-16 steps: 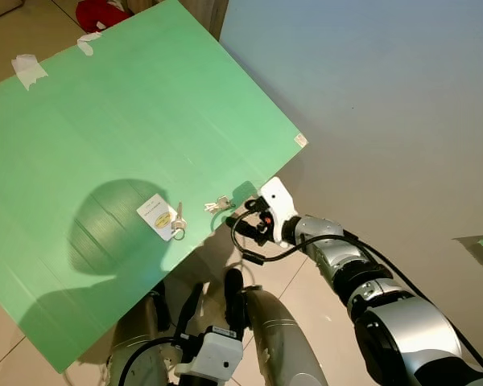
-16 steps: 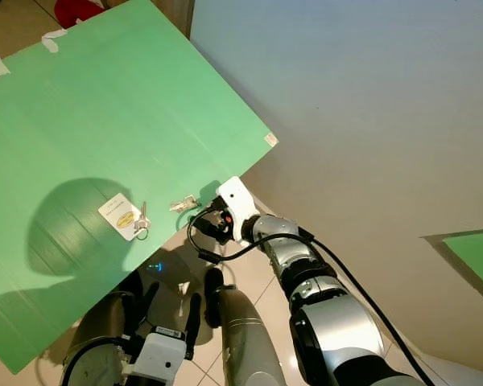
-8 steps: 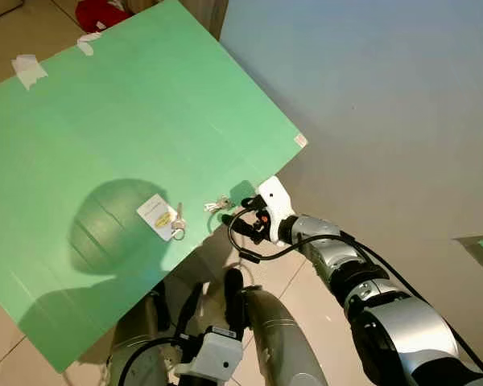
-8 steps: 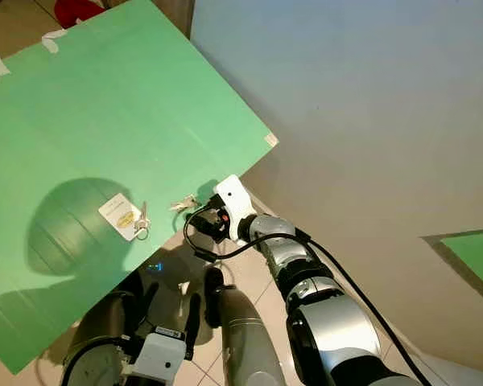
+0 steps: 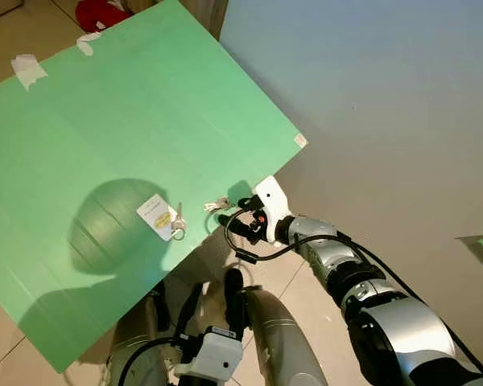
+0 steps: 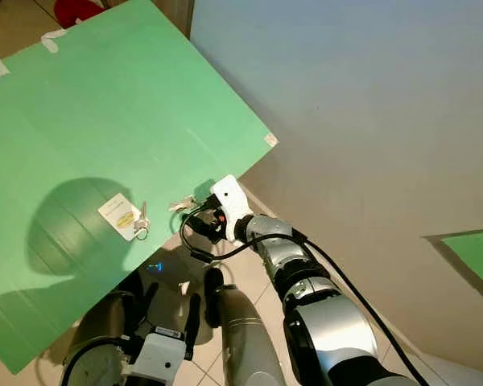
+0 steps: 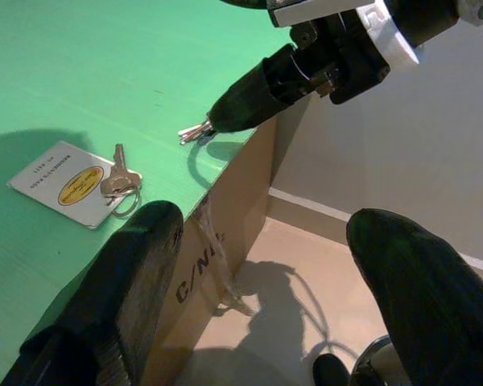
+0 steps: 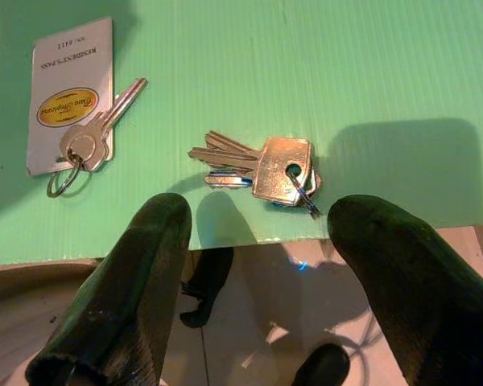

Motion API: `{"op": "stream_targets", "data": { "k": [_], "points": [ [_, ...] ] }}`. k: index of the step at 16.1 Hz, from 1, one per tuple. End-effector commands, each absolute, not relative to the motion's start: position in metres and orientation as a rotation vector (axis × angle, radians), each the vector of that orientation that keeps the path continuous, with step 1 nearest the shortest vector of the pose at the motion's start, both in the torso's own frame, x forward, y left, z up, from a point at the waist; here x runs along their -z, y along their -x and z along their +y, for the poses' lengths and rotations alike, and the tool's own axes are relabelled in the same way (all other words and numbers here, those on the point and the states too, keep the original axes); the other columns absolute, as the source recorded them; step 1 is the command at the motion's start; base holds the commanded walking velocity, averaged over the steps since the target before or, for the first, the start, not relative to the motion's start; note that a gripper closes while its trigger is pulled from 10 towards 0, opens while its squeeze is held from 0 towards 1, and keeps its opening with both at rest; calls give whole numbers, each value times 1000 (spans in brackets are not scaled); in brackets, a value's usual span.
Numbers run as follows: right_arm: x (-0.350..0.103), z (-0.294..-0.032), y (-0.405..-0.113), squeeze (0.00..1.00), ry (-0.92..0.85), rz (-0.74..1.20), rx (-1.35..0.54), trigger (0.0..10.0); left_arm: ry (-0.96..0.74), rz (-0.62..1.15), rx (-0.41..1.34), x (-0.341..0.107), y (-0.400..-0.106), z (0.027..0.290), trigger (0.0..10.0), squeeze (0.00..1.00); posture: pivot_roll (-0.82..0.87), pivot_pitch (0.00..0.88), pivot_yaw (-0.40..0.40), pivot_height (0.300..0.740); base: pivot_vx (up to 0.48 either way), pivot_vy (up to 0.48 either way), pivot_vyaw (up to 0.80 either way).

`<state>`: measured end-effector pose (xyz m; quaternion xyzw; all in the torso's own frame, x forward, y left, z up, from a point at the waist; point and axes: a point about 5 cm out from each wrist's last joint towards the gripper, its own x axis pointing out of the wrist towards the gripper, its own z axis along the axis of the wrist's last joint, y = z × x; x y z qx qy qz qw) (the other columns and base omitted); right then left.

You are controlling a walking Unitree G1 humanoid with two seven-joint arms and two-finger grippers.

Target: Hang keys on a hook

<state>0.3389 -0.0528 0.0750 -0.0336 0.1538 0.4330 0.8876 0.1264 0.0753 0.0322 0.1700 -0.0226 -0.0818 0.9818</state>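
The right hand (image 8: pixel 258 233), its two black fingers spread apart, hovers just off the edge of the flat green corrugated bench (image 5: pixel 105 121), lined up on the small bunch of silver keys on a ring (image 8: pixel 262 169) lying just inside that edge. This looks like the reach-to-grasp step; next it must close around the bunch. Further in lies a single key on a white tag (image 8: pixel 72 96). The left hand (image 7: pixel 258 297) hangs open below the bench edge. No hook can be made out.

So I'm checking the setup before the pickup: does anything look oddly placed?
Yes. The key bunch lies right at the edge of the green board, close to dropping off. The open right gripper hovers beside it. The single key with its white tag sits further in.
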Motion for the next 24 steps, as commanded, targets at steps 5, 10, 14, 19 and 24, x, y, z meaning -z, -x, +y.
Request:
{"op": "stream_targets", "data": {
  "k": [5,10,14,19,24],
  "points": [
    [-66,-57,-334,0,57,342,-894,10000,-330,20,201,-24,-111,64,10000,0,-110,508,-308,740,0,0,0],
    [-66,-58,-334,0,61,337,-893,10000,-331,20,203,-23,-111,65,10000,0,-111,508,-308,740,0,0,0],
    [-66,-61,-334,0,58,333,-885,0,-331,20,205,-23,-111,64,10000,0,-115,510,-308,740,0,0,0],
    [-65,-65,-334,0,52,335,-882,0,-332,19,202,-23,-112,65,10000,0,-120,511,-309,740,0,0,0],
    [-65,-67,-334,0,40,333,-889,0,-335,13,199,-24,-114,66,10000,0,-123,514,-311,740,0,0,0]
  ]
}}
